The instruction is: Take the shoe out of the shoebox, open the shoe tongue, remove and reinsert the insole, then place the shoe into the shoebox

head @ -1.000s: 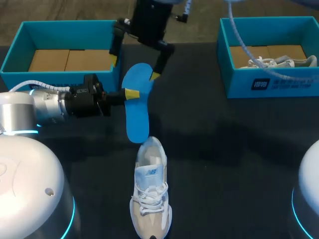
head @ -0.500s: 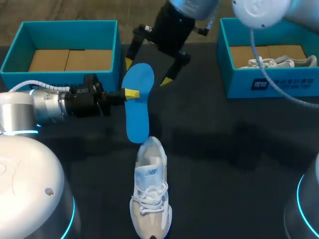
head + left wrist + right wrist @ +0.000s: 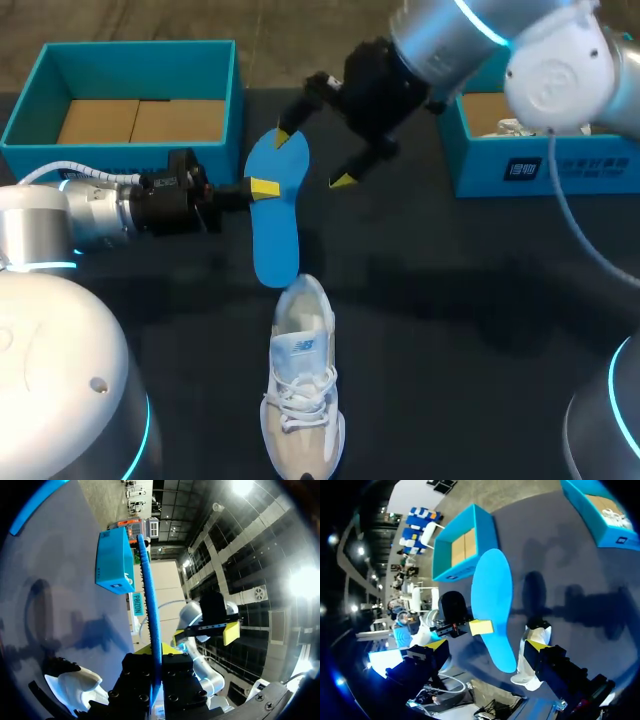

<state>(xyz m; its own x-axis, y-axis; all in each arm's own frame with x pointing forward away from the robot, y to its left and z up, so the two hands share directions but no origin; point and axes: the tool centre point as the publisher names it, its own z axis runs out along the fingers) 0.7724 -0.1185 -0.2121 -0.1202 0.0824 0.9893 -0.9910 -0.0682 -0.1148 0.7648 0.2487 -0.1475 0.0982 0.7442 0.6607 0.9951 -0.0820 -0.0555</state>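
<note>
Dim, dark table (image 3: 450, 330); soft shadows; harsh glare, seemingly from overhead

- White shoe (image 3: 303, 385): toe tip cut off at the head view's lower edge.
- Right shoebox (image 3: 600, 165): rear and contents mostly hidden behind right arm (image 3: 560, 70).
- Left pincer (image 3: 265, 188): lower finger hidden under blue insole (image 3: 275, 220).

Left pincer (image 3: 262, 188) level, clamped tight; right pincer (image 3: 313, 160) raised, spread wide, angled downward
</note>
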